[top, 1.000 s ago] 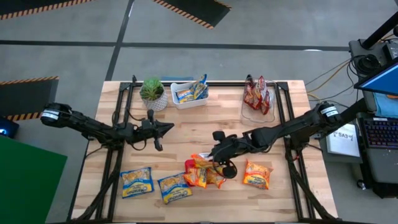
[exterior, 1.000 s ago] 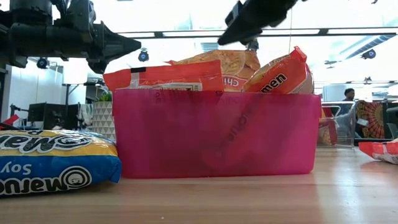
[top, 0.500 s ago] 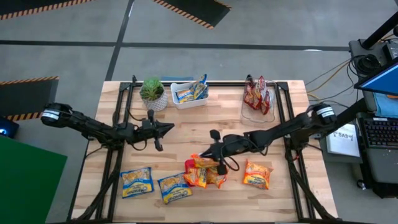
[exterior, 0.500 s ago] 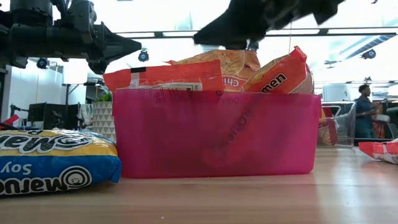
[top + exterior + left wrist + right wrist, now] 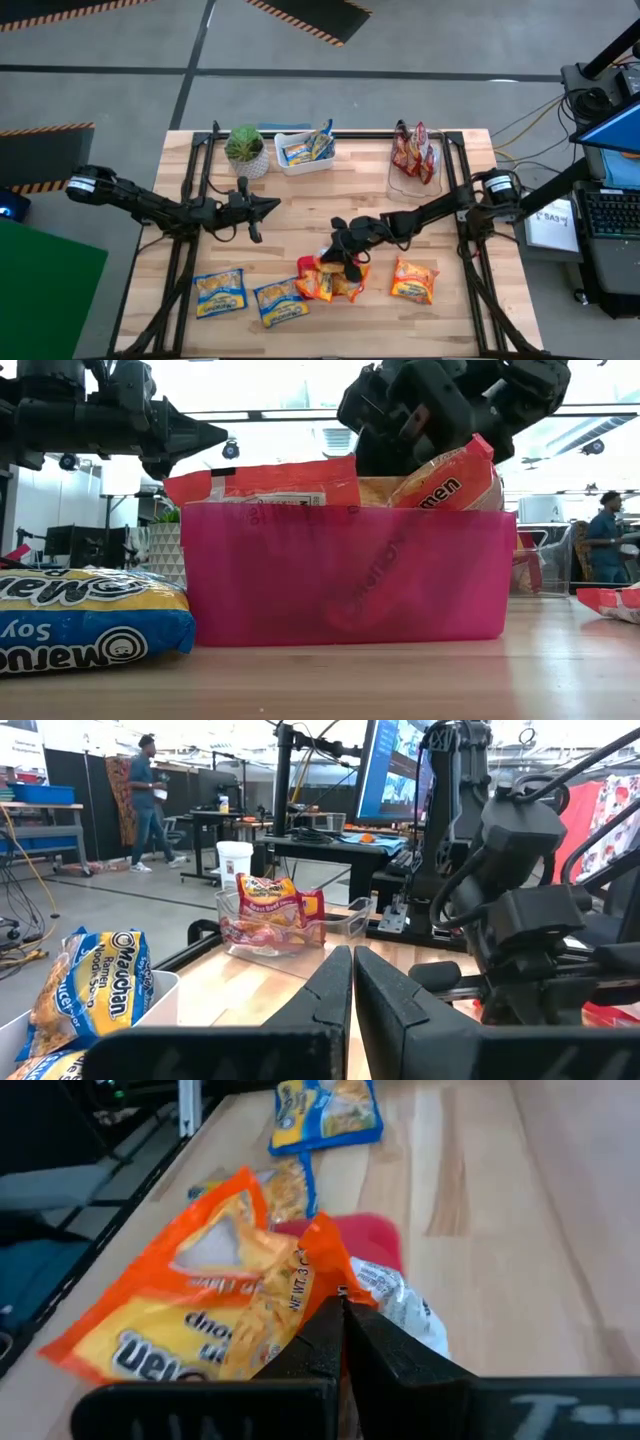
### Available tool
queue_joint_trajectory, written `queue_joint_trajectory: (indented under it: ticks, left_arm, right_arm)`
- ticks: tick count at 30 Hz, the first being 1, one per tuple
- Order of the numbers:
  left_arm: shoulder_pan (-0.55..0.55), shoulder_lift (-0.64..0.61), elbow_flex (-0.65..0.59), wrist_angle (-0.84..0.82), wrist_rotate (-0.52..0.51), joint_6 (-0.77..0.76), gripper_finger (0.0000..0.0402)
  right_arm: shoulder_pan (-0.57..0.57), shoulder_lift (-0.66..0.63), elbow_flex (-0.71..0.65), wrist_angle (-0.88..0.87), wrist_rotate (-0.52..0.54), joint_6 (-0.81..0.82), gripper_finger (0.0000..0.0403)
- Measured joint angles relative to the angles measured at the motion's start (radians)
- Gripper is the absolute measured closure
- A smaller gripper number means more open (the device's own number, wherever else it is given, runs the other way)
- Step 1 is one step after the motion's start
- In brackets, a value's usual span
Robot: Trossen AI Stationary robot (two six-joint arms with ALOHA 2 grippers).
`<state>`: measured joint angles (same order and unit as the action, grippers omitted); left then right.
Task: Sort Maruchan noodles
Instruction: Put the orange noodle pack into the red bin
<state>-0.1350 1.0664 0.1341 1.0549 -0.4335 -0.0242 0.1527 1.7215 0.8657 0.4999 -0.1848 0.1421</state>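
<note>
The right gripper (image 5: 345,262) sits low over the pink bin (image 5: 345,575), its fingers (image 5: 330,1342) pressed together with no gap between them; directly at their tips lies the crinkled edge of an orange packet (image 5: 215,1315), though whether that edge is actually pinched or merely touched cannot be told from here. Just under and around the tool, more orange packets (image 5: 455,480) stand stacked in the bin, poking above its rim. To do this step well, judging from the crowded pile, the tips should bite a single flap only, and the lift should be straight up and slow so neighbouring packets do not ride out with it. Beside the bin, a little further from the tool, one orange packet (image 5: 413,279) lies loose on the wood, and two blue-and-yellow packets (image 5: 219,292) rest further off on the opposite side. Well beyond, at the table's far edge, stand a white bin (image 5: 297,158) holding blue packets and a clear bin (image 5: 400,178) holding dark red ones. The left gripper (image 5: 270,205), fingers together and empty, waits well apart above bare wood.
</note>
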Motion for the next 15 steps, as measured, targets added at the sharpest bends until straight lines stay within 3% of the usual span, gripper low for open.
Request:
queue_joint_trajectory:
  ticks: [6,15]
  left_arm:
    - [0.000,0.000,0.000,-0.007,0.000,0.000,0.0402]
    - [0.000,0.000,0.000,-0.004,0.000,0.000,0.0402]
  right_arm:
    - [-0.008,-0.002,-0.003,0.006,-0.003,-0.009,0.0394]
    - [-0.009,-0.125,-0.004,-0.048,0.032,-0.059,0.0394]
